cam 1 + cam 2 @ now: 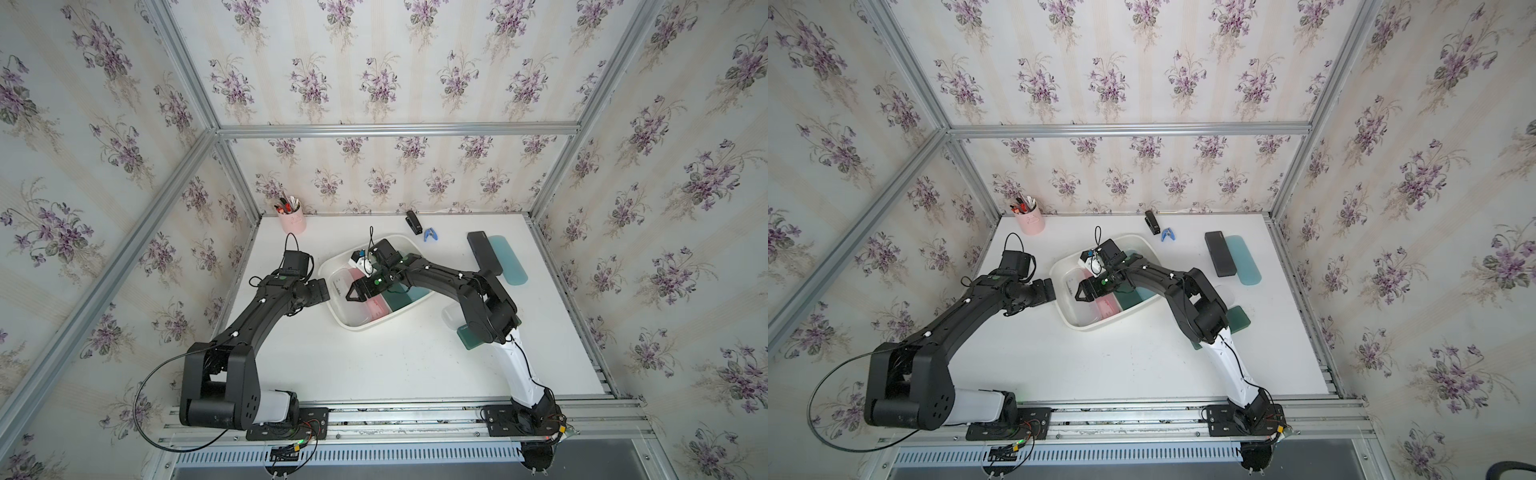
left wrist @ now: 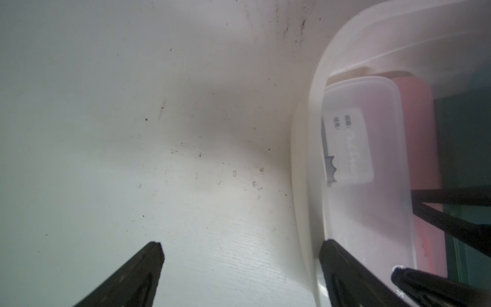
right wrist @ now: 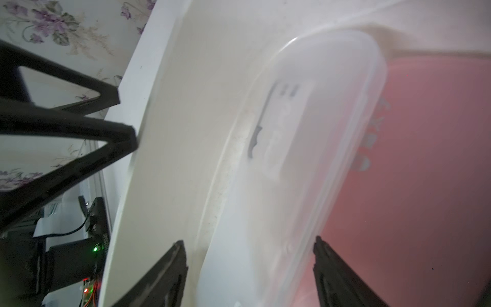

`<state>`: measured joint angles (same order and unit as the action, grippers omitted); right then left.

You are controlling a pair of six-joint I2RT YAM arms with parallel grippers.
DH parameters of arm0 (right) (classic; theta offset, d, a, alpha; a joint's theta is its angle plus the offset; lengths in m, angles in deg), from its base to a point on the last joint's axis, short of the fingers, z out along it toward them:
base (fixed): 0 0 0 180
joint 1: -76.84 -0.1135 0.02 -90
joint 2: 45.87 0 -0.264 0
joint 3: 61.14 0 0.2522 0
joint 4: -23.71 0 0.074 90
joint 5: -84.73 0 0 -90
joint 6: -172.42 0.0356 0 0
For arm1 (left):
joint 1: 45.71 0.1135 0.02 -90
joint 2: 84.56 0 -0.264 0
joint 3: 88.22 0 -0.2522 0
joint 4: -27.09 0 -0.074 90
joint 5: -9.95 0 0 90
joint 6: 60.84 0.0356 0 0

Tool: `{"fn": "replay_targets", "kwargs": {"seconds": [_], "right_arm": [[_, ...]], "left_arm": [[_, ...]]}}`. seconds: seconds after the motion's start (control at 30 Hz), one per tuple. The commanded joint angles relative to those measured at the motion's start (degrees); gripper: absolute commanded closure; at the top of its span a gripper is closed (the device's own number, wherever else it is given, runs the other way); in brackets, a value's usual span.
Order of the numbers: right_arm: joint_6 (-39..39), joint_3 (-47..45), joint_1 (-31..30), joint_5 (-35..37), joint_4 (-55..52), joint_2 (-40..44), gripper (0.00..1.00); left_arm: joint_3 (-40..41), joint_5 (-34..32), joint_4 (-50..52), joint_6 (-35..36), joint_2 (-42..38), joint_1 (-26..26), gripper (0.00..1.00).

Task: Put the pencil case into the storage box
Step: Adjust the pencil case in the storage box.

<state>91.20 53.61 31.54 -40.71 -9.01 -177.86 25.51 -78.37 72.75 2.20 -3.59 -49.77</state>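
Note:
The white storage box [image 1: 360, 328] [image 1: 1091, 326] sits mid-table. In it lie side by side a clear frosted pencil case [image 3: 305, 159] [image 2: 372, 212] [image 1: 338, 283], a pink one [image 3: 425, 186] [image 1: 376, 309] and two greenish ones [image 1: 399, 297]. My right gripper [image 3: 249, 245] [image 1: 350, 296] is down in the box, open, its jaws astride the clear case. One jaw is against the case's pink-side edge, and the other stands a little off it by the box wall. My left gripper [image 2: 240, 247] [image 1: 323, 291] hangs open and empty at the box's left rim [image 2: 303, 186].
A black case [image 1: 484, 253] and a teal case [image 1: 510, 261] lie at the back right. Another clear case [image 1: 449, 316] and a dark green one [image 1: 467, 340] are partly under my right arm. A pink pen cup [image 1: 293, 221], a black stapler [image 1: 413, 222] and a blue clip [image 1: 429, 235] stand near the back wall.

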Motion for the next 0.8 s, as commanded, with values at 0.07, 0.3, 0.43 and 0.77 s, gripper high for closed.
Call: {"fn": "replay_targets", "kwargs": {"seconds": [0.07, 0.3, 0.43, 0.77], "right_arm": [[-2.0, -1.4, -0.1, -8.8, -2.2, -0.9, 0.22], [-1.0, -0.8, -0.1, -12.9, 0.7, -1.9, 0.23], [0.5, -0.3, -0.1, -11.9, 2.0, -2.2, 0.23], [3.2, -3.5, -0.1, -6.9, 6.5, -0.8, 0.26]], "left_arm": [[-0.7, 0.3, -1.8, -1.3, 3.7, -0.7, 0.03], [-3.0, -0.1, -3.0, -2.2, 6.7, -1.2, 0.04], [-4.3, -0.2, -3.3, -2.4, 8.6, -1.5, 0.04], [-8.8, -1.4, -2.5, -2.0, 13.7, -5.4, 0.03]]}}
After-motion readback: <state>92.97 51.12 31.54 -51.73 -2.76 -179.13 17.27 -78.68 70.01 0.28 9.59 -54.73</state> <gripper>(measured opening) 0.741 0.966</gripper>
